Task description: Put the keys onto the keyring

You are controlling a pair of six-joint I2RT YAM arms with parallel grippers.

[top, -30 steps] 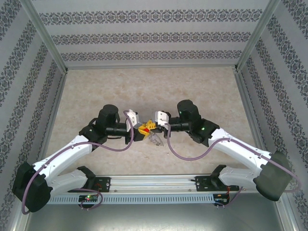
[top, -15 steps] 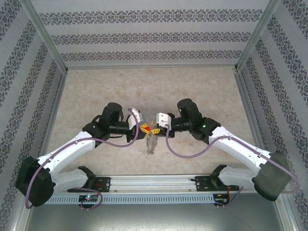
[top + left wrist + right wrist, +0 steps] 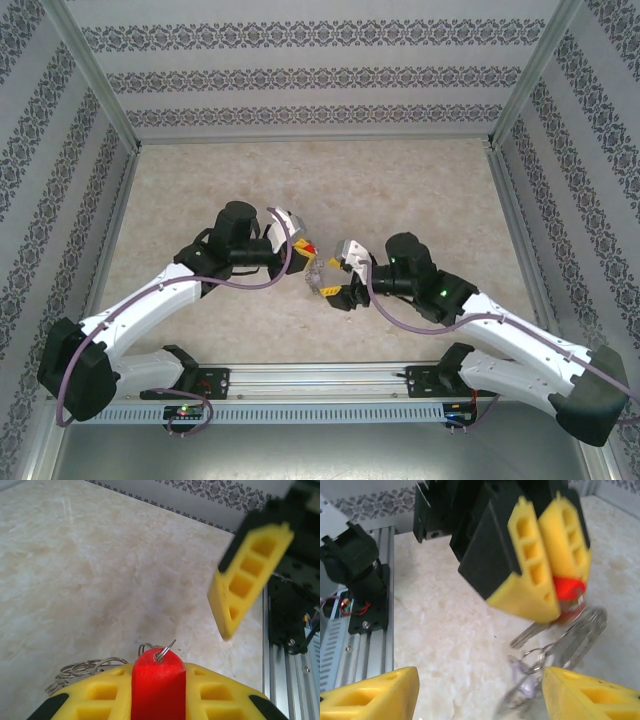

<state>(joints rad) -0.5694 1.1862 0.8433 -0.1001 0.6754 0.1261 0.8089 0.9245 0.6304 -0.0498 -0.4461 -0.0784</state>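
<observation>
My left gripper is shut on the red plastic head of a key, held above the table. In the left wrist view the red head sits between the yellow pads, and a thin wire of the keyring passes through its hole. Silvery keys and small rings dangle below it, blurred. My right gripper stands open just right of the hanging bunch, its fingers wide apart with nothing gripped. One of its fingers shows in the left wrist view.
The marble-look tabletop lies under both arms, with patterned walls around it. An aluminium rail with the arm bases runs along the near edge. A black base mount stands at the table edge.
The right gripper has opened, let go of the bunch and drawn back toward the near right. The left gripper has swung slightly away from the rail, still holding the red-headed key.
</observation>
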